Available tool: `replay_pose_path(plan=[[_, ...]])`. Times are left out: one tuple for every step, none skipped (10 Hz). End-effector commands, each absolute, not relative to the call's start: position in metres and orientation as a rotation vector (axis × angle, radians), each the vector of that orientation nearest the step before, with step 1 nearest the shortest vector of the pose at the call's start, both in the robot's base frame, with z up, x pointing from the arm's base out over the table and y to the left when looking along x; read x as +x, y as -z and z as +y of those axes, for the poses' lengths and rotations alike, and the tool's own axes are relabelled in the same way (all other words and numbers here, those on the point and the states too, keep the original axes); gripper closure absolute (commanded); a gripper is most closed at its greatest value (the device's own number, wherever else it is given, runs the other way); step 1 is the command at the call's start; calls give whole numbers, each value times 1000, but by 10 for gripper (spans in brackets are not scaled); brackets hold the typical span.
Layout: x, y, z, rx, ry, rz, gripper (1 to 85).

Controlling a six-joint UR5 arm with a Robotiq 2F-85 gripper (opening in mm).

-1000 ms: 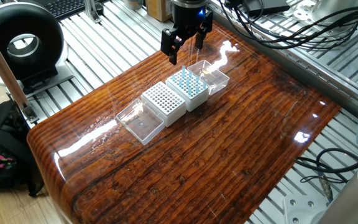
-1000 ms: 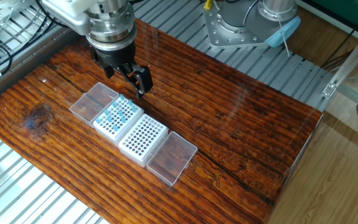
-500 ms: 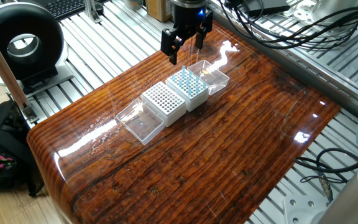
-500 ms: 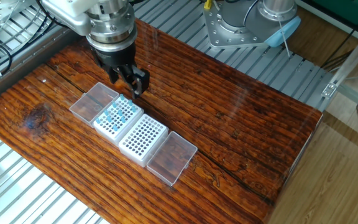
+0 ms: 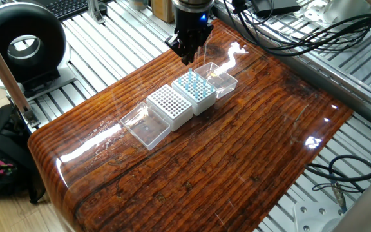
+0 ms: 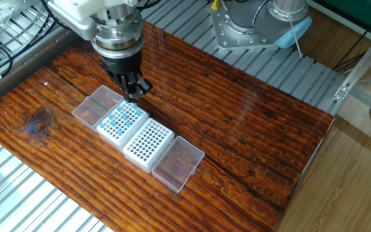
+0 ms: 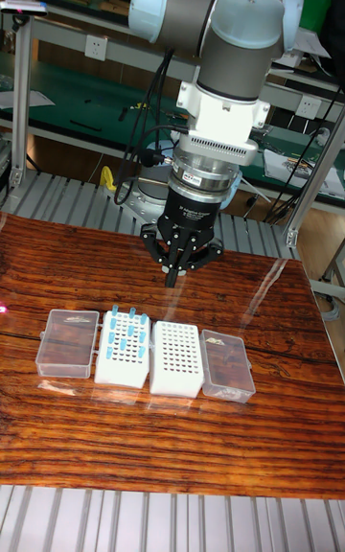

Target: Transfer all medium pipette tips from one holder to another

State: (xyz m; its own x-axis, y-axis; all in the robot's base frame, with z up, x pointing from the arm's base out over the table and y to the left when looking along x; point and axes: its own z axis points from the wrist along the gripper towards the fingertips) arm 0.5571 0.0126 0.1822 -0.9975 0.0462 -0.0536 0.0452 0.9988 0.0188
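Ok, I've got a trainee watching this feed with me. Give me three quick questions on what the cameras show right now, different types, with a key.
1. True or false: the gripper is down among the medium pipette tips.
2. Multiple choice: where do the blue tips sit? A) in the holder nearer the gripper B) in the other holder C) loose on the table
3. Fill in: each white holder has a clear ____ lying open at its outer side.

Key
1. False. It hangs above the rack, jaws drawn together, and nothing can be seen between them.
2. A. The other holder shows only bare holes.
3. Lid, the second one at the far end of the row.
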Motion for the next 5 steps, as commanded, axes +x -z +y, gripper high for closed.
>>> replay_pose_path(plan=[[556, -181, 16, 82, -56, 3090, 847], [555, -180, 16, 78, -56, 3090, 847], [556, -180, 16, 78, -56, 3087, 847], [557, -179, 18, 78, -65, 3084, 847], [557, -179, 20, 80, -70, 3083, 847]])
